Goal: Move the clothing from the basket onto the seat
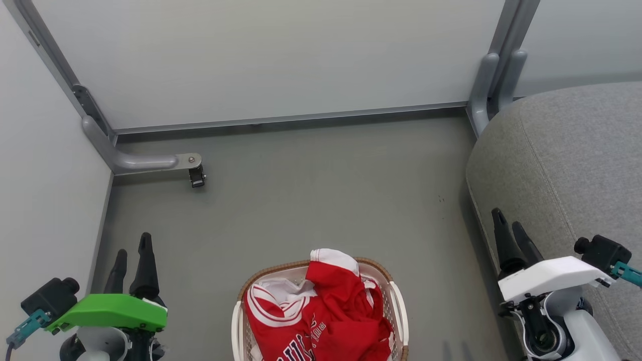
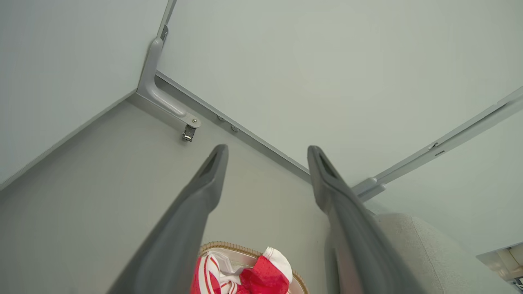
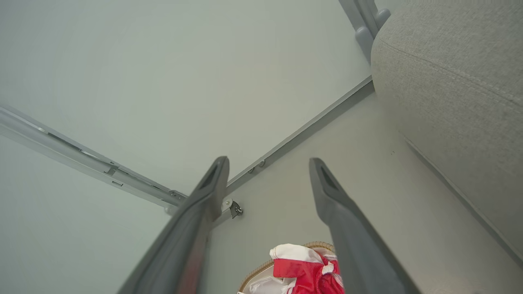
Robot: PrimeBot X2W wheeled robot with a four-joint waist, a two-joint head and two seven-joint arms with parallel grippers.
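Observation:
The red clothing (image 1: 321, 316) with white trim lies heaped in the cream basket (image 1: 396, 301) with its brown woven rim, at the bottom centre of the head view. Part of the clothing (image 2: 261, 277) peeks between my left fingers, and the clothing (image 3: 306, 269) also shows low in the right wrist view. The grey seat (image 1: 567, 160) bulges in from the right. My left gripper (image 1: 133, 255) stands open at the lower left, well left of the basket, holding nothing. My right gripper (image 1: 509, 223) stands open at the lower right, in front of the seat's edge, also empty.
Pale partition walls (image 1: 261, 55) close off the back and left, with a grey metal foot (image 1: 145, 161) jutting onto the floor at the left corner and a grey post (image 1: 489, 85) beside the seat. Grey floor (image 1: 321, 200) stretches beyond the basket.

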